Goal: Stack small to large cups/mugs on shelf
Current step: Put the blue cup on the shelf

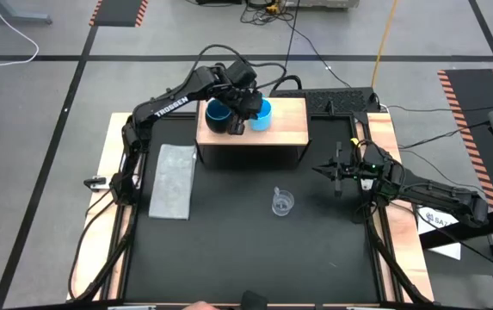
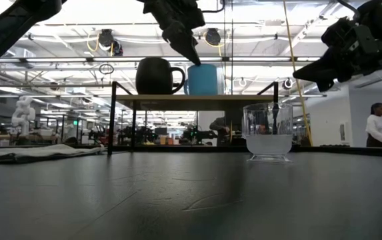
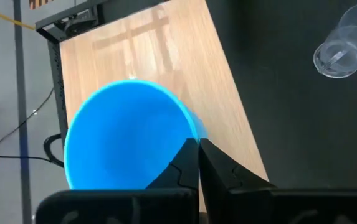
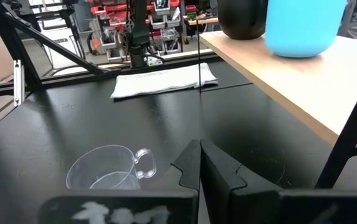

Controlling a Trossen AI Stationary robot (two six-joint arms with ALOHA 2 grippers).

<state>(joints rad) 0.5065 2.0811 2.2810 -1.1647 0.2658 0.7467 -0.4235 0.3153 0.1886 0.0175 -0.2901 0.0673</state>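
On the light wooden board shelf with dark legs (image 1: 289,129), toward the far side of the black table (image 1: 246,250), two of the three cups already stand: the large dark navy mug with a blue inside (image 1: 220,116) and, just beside it to the right, the medium light-blue cup (image 1: 263,114). They sit side by side, not nested, in the low view both upright on the board. The left gripper (image 1: 244,110) is right over them; its wrist view shows the two dark fingers pressed together at the rim of the light-blue cup (image 3: 128,137), with the tips on or just over the rim, and whether a sliver of the wall is pinched between them cannot be told. The small clear plastic cup with a little handle (image 1: 282,203) stands upright on the black tabletop in front of the shelf, well apart from the other two and untouched. The right gripper (image 1: 338,172) waits above the table's right side, fingers together and empty, with the clear cup on the table in front of it in its own view (image 4: 113,168). A flat grey cloth (image 1: 173,181) lies left of the shelf. By my reading the task is partway: two cups are up on the shelf, but no stacking shows yet, and the clear cup has still to be brought up.
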